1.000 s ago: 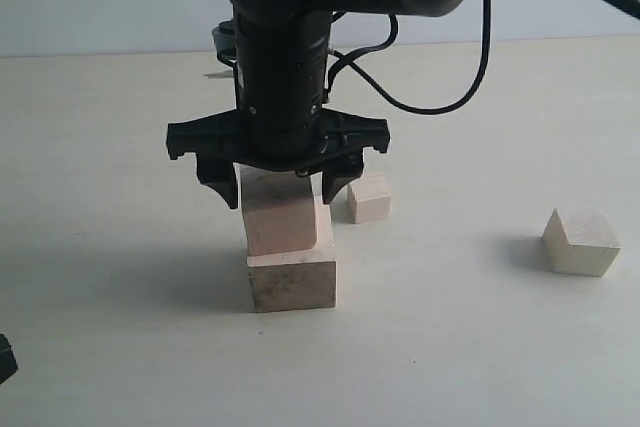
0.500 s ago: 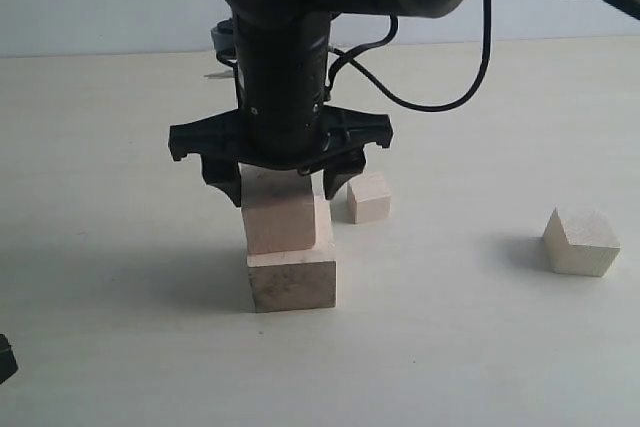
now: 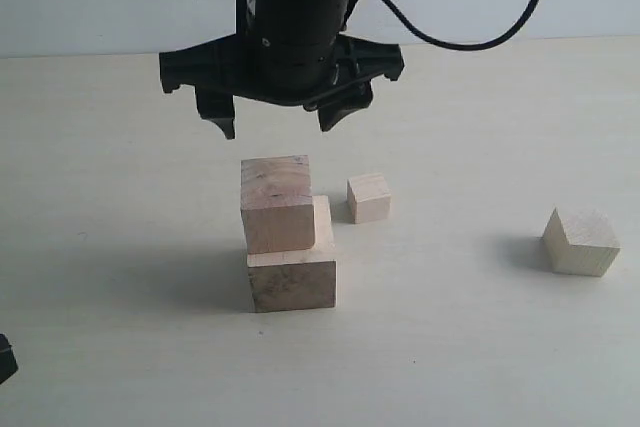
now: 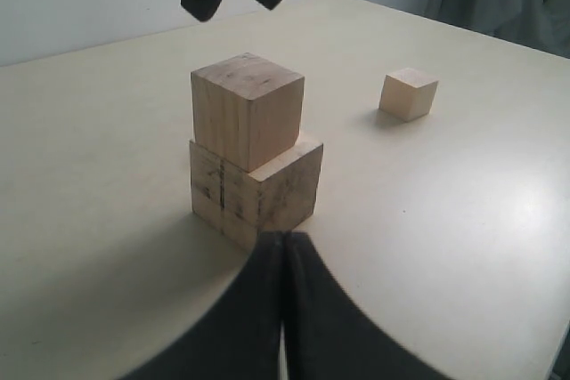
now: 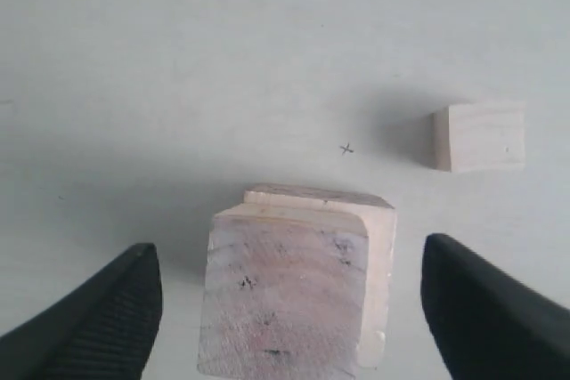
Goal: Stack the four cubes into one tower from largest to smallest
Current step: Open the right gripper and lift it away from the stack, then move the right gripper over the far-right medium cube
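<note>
The second cube [image 3: 277,202] rests on the largest cube [image 3: 292,282], shifted toward its left and set back a little from its front edge. My right gripper [image 3: 280,125] hangs open well above them, holding nothing. In the right wrist view its fingers [image 5: 98,318] stand wide on either side of the second cube's speckled top [image 5: 285,300]. The smallest cube [image 3: 368,197] sits just behind and to the right of the stack. The third, paler cube [image 3: 580,242] lies far right. My left gripper [image 4: 285,251] is shut and empty, in front of the stack [image 4: 254,157].
One pale cube [image 4: 408,93] stands apart beyond the stack in the left wrist view. A dark part [image 3: 5,357] shows at the lower left edge of the exterior view. The pale tabletop [image 3: 120,247] meets a white wall behind.
My right gripper has risen straight up from around the second cube, still open. The cube stays on the largest one. Nothing else has moved.
</note>
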Controlling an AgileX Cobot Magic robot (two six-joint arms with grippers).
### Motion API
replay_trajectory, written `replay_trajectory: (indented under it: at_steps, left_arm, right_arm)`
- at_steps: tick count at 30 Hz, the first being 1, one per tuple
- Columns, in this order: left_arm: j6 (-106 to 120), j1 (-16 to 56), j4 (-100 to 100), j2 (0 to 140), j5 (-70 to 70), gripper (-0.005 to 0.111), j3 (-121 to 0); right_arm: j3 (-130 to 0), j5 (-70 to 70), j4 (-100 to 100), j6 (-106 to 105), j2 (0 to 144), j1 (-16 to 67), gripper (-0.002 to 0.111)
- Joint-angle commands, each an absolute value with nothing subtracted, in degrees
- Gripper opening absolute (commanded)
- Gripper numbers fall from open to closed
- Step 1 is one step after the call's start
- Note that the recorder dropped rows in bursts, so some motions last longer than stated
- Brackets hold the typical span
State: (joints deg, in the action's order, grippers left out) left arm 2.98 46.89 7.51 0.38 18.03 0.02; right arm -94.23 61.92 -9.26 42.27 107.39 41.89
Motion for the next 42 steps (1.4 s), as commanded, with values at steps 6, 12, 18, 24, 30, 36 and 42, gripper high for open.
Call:
replay_trajectory:
  at_steps: [6, 12, 18, 24, 30, 36, 42]
  left_arm:
    - [3.0, 46.8, 7.8, 0.0, 18.0, 0.000, 0.0]
    - [3.0, 46.8, 7.8, 0.0, 18.0, 0.000, 0.0]
    - [2.9, 46.8, 7.8, 0.0, 18.0, 0.000, 0.0]
    - [3.0, 46.8, 7.8, 0.0, 18.0, 0.000, 0.0]
    - [3.0, 46.8, 7.8, 0.0, 18.0, 0.000, 0.0]
    - [2.9, 46.8, 7.8, 0.0, 18.0, 0.000, 0.0]
    - [2.9, 46.8, 7.8, 0.0, 18.0, 0.000, 0.0]
  right_arm:
    - [-92.8, 66.4, -20.1, 36.6, 95.6, 40.8, 0.075]
    - [-82.2, 65.9, -19.0, 33.6, 89.2, 35.2, 0.075]
    - [-70.4, 61.8, -16.8, 33.0, 86.8, 25.9, 0.075]
    - [-59.2, 52.1, -15.1, 32.3, 86.8, 16.3, 0.075]
    - [-54.0, 49.1, -15.1, 28.6, 89.3, 7.6, 0.075]
    - [-54.0, 47.5, -14.6, 25.7, 97.4, 5.3, 0.075]
    - [-54.0, 43.7, -12.9, 25.8, 102.6, 3.9, 0.075]
